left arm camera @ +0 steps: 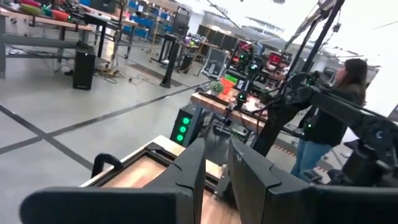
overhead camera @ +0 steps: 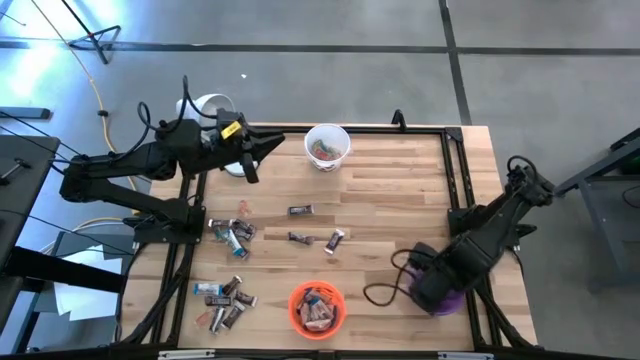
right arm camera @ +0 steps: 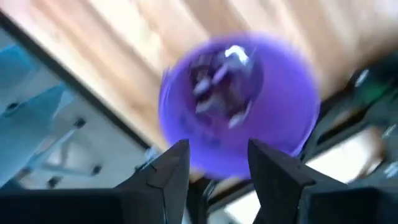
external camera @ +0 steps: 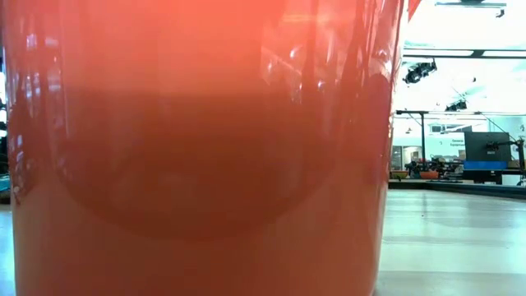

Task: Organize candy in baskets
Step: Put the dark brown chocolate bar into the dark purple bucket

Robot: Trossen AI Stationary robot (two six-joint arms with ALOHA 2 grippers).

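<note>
The purple basket (right arm camera: 239,99) stands at the table's near right corner with several candy pieces (right arm camera: 217,81) in it. My right gripper (right arm camera: 217,165) hangs over it, pointing down, open, with nothing between its fingers. In the high view only the purple basket's rim (overhead camera: 457,300) shows from under that arm. The orange basket (overhead camera: 317,307), with candy in it, stands at the near edge. The white basket (overhead camera: 327,145) stands at the far middle. Loose candy (overhead camera: 230,235) lies on the left half. My left gripper (left arm camera: 216,171) is raised at the far left, pointing level toward the white basket, its fingers a narrow gap apart and empty.
More candy lies near the front left (overhead camera: 225,295) and at the middle (overhead camera: 315,238). A white lamp (overhead camera: 212,106) stands behind my left arm. A black frame (overhead camera: 455,170) runs round the wooden table. The orange basket's wall (external camera: 197,164) fills the low view. A person (left arm camera: 339,106) stands beyond the table.
</note>
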